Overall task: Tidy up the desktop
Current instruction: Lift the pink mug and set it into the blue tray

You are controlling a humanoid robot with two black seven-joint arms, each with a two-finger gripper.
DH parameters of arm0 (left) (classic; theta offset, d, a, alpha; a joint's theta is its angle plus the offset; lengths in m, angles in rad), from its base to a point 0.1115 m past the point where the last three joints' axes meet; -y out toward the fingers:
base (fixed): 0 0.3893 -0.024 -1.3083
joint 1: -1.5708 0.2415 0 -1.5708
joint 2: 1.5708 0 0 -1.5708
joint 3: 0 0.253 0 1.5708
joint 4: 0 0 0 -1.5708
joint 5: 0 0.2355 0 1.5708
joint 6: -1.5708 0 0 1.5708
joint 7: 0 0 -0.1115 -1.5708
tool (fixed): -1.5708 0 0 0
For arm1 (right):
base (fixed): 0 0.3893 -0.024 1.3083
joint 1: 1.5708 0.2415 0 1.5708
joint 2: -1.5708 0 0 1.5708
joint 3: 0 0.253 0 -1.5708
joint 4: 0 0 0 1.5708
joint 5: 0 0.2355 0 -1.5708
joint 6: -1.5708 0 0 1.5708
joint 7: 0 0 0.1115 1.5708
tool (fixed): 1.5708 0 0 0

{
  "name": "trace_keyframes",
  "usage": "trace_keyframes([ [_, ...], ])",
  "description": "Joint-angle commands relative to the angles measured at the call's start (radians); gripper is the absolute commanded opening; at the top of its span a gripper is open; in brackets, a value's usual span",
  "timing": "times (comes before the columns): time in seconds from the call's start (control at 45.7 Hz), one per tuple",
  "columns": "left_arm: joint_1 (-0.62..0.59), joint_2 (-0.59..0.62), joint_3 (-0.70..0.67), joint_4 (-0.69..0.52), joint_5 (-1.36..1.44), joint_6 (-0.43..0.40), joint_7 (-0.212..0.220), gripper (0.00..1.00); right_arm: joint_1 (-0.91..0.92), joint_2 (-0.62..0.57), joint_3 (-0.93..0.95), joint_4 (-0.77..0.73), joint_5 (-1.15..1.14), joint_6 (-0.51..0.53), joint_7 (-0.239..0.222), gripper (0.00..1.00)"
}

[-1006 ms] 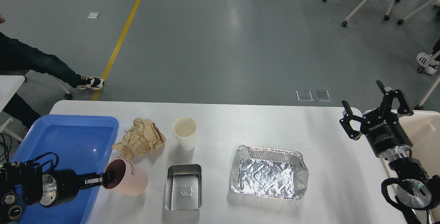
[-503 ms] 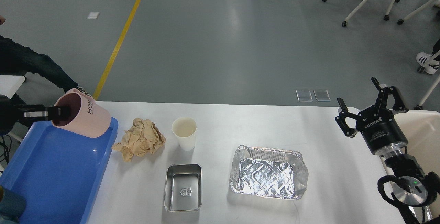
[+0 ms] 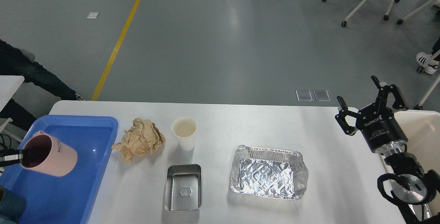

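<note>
The pink cup (image 3: 48,154), tilted on its side over the blue tray (image 3: 86,127) at the left edge of the desktop (image 3: 261,127), could roll or tip if released at this angle, since only its rim is pinched by the left gripper (image 3: 24,155). That arm reaches in low from the left edge. The right gripper (image 3: 369,103) hangs spread wide and empty above the right edge, beside the cream bin (image 3: 424,127).

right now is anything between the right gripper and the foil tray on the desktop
Nothing visible: only bare desktop lies between the open right gripper and the foil tray.
</note>
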Motion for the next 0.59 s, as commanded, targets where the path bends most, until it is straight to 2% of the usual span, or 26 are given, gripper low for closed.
trace_keyframes([
  [0.0, 0.109, -0.031, -0.001, 0.035, 0.034, 0.072, -0.003, 0.0, 0.005, 0.0, 0.0, 0.0, 0.0, 0.0, 0.0, 1.0],
  [0.175, 0.185, -0.069, 0.004, 0.082, 0.037, 0.145, -0.003, 0.0, 0.006, -0.003, 0.0, 0.0, 0.0, 0.0, 0.0, 1.0],
  [0.284, 0.201, -0.097, 0.002, 0.122, 0.037, 0.162, -0.003, 0.01, 0.005, -0.004, 0.0, -0.003, 0.0, 0.0, 0.0, 1.0],
  [0.372, 0.201, -0.123, -0.001, 0.124, 0.034, 0.162, 0.0, 0.07, 0.005, -0.003, 0.0, -0.003, 0.0, 0.0, 0.0, 1.0],
  [0.415, 0.202, -0.134, -0.001, 0.124, 0.029, 0.164, -0.002, 0.18, 0.003, -0.001, 0.0, -0.003, 0.0, 0.0, 0.0, 1.0],
  [0.503, 0.202, -0.143, -0.002, 0.124, 0.026, 0.165, -0.002, 0.59, 0.005, -0.003, 0.0, -0.003, 0.0, 0.0, 0.0, 1.0],
  [0.568, 0.201, -0.147, -0.004, 0.122, 0.026, 0.167, -0.002, 0.77, 0.005, -0.004, 0.0, -0.003, 0.0, 0.0, 0.0, 1.0],
])
